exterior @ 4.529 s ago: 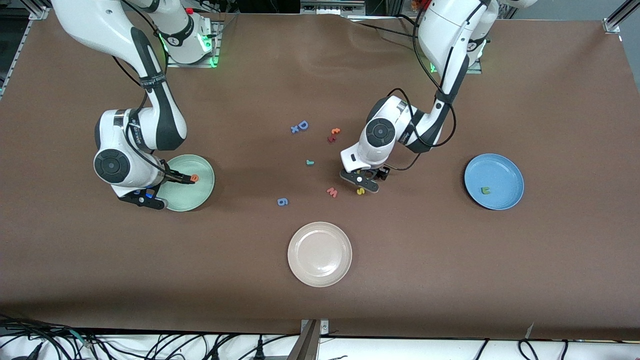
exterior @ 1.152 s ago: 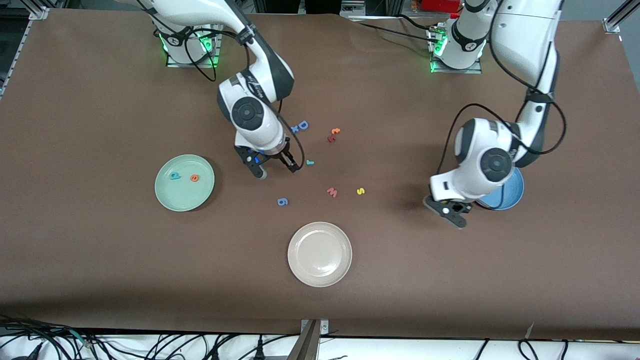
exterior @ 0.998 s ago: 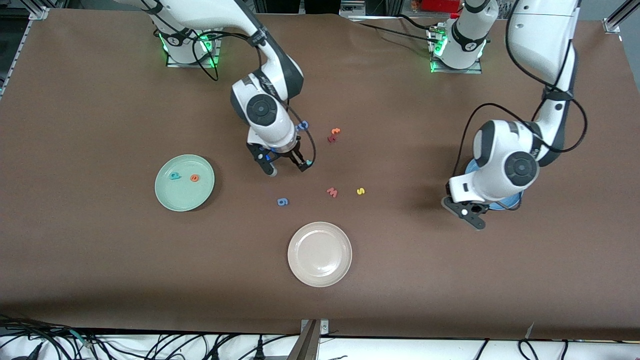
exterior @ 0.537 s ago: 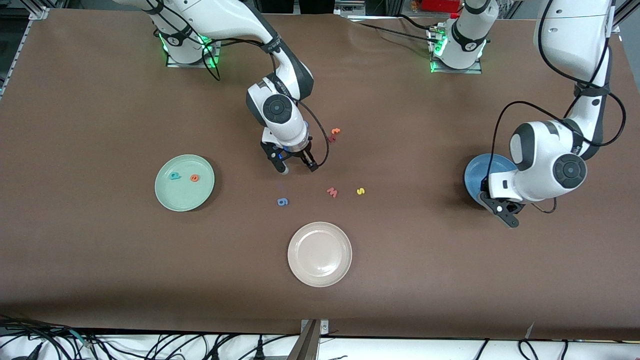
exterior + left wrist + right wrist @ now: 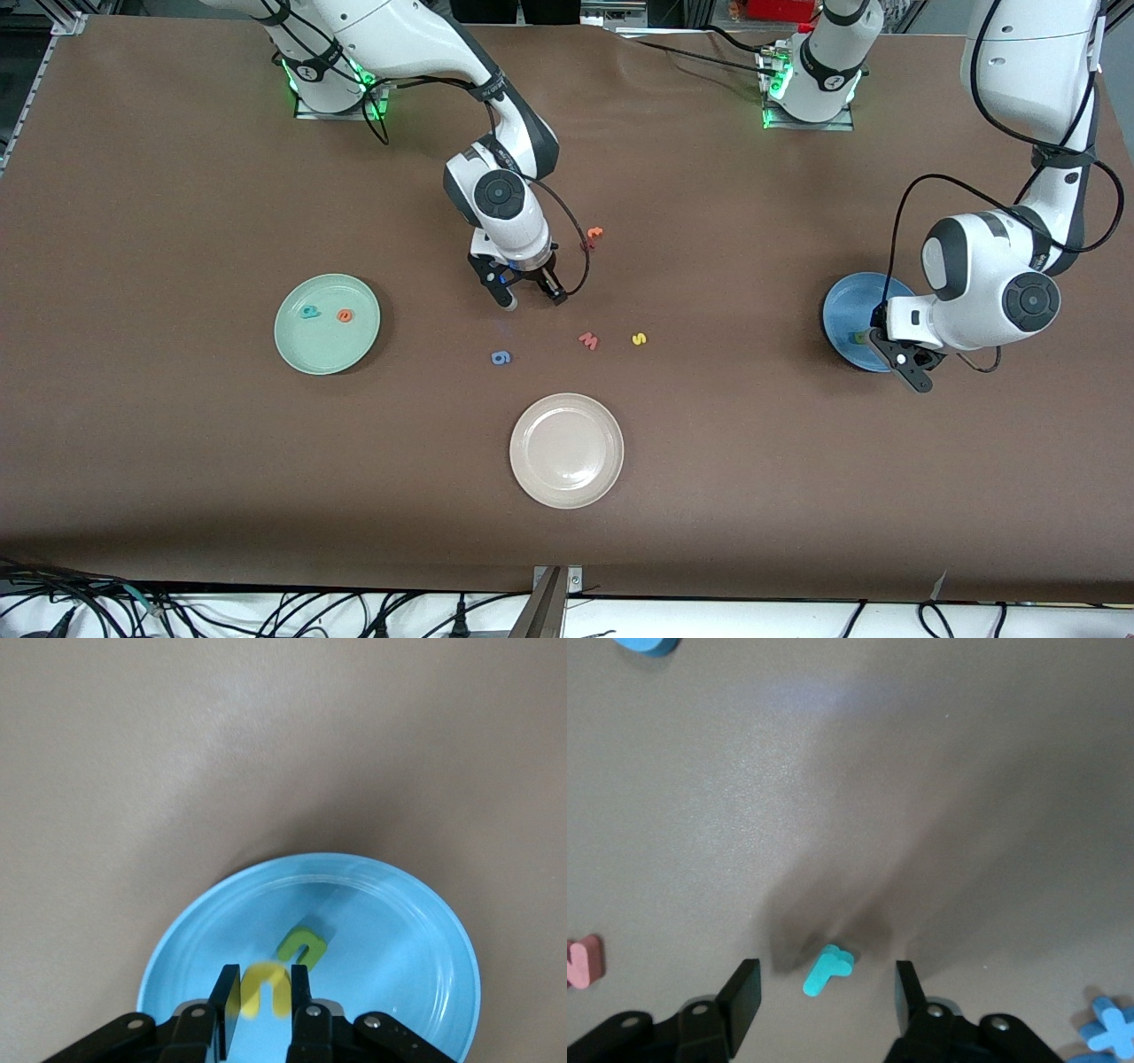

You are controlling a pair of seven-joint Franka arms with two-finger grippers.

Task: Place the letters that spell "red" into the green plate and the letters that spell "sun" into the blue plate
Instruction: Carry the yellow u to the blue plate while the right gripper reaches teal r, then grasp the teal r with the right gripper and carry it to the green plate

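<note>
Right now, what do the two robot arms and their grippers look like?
Both arms are glossy white with dark grey joint bands and round dark caps near the wrists. A black cable loops along each forearm. The left gripper and right gripper have black fingers. Green lights glow at both bases.

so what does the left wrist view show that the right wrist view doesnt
Only the left wrist view: the left gripper opening around the yellow "u" over the blue plate, where the dark green "n" lies.

Only the right wrist view: the right gripper, fingers apart, around the teal "r", with a pinkish-red letter and blue letters at the edges.

Both: the brown table.
</note>
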